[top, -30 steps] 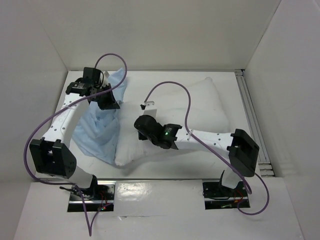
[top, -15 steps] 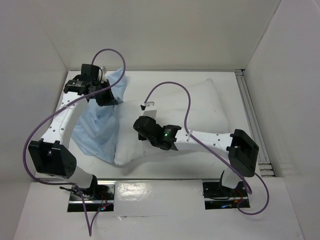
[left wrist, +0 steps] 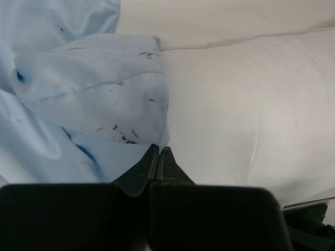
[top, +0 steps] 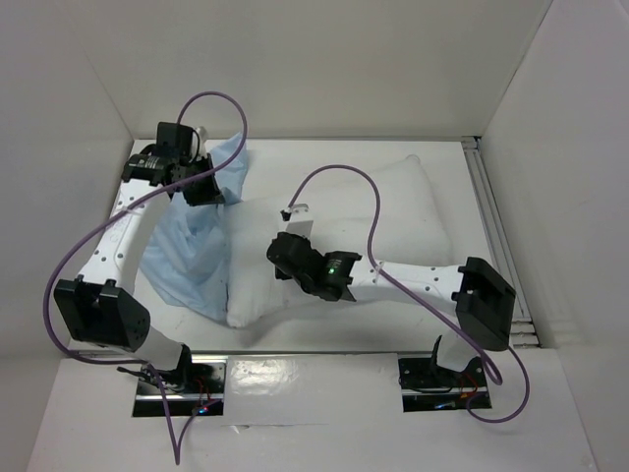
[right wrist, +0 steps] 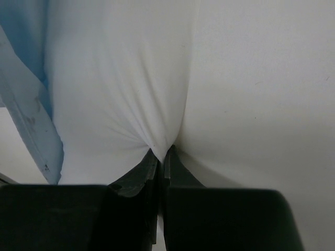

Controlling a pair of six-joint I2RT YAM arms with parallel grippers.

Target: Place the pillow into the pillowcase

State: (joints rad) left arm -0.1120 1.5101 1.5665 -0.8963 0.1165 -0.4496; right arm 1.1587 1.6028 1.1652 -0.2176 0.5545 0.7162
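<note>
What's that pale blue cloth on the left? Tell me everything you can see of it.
The pillowcase is thin, light-blue, wrinkled fabric with tiny dark specks, lying crumpled on the left of the white table. Its right side lies against the left end of the pillow. The left gripper is shut on its stitched edge near the far end.

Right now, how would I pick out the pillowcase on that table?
Look at the white table, on its left half, beside the big pillow. The pillowcase is the thin, wrinkled light-blue cloth there, pinched by the left gripper; the pillow is plump and white.
</note>
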